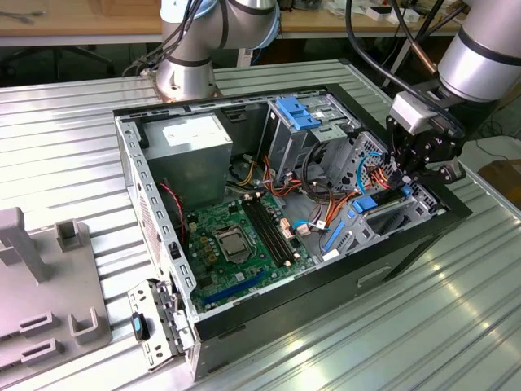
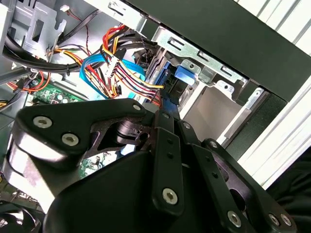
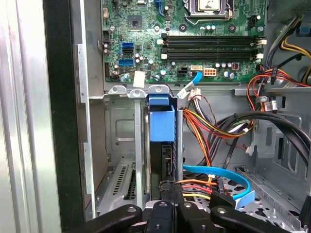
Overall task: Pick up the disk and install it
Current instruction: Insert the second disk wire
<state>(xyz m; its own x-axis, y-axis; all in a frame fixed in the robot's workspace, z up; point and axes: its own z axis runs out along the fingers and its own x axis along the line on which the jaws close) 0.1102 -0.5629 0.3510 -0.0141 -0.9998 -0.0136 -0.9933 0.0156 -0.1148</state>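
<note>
Now the gripper [image 3: 167, 206] is shut beside the disk [image 3: 162, 160], which stands on edge, long axis running straight ahead into the bay [image 3: 121, 145].

A robotics lab, this: an opened computer case [image 1: 285, 220] sits on a ribbed metal counter [image 1: 65, 138], robot arm [image 1: 480, 57] over it, wooden workbench [image 1: 81, 20] with cables behind.
</note>
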